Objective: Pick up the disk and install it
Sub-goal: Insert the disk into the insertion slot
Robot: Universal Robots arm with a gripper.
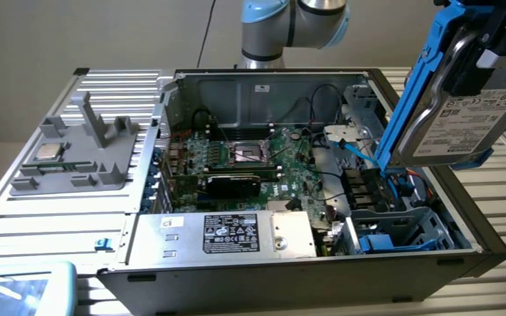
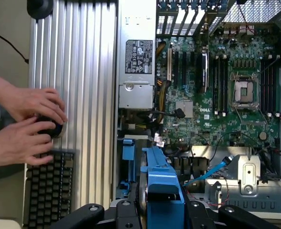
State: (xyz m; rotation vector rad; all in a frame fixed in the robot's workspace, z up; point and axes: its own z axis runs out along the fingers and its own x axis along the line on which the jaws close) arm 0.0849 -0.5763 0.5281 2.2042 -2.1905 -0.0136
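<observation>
Exterior, gripper: I see my gripper (image 1: 479, 49) at the exterior view's upper right, clamped partway closed on the disk (image 1: 464, 118).
Exterior, disk: it hangs in the air, stood almost on edge, white label facing the camera and the blue bracket along the side toward the exterior view's left. It touches nothing below.
Exterior, computer case: the case (image 1: 235, 280) lies open under the disk, with the motherboard (image 1: 253, 158) in the middle and the silver power supply (image 1: 235, 234) at the near wall.
Exterior, drive bay: the blue-lined bay (image 1: 398, 237) sits low in the case, below the disk and apart from it.
Exterior, grey fixture: the fixture (image 1: 82, 155) is outside the case on the exterior view's left, with the processor chip (image 1: 47, 153) resting on it.
Wrist, gripper: the black fingers (image 2: 126, 210) flank the blue bracket edge on both sides.
Wrist, disk: seen edge-on above the open case.
Wrist, person: two hands (image 2: 28, 121) rest by a keyboard (image 2: 47, 186) outside the case.
</observation>
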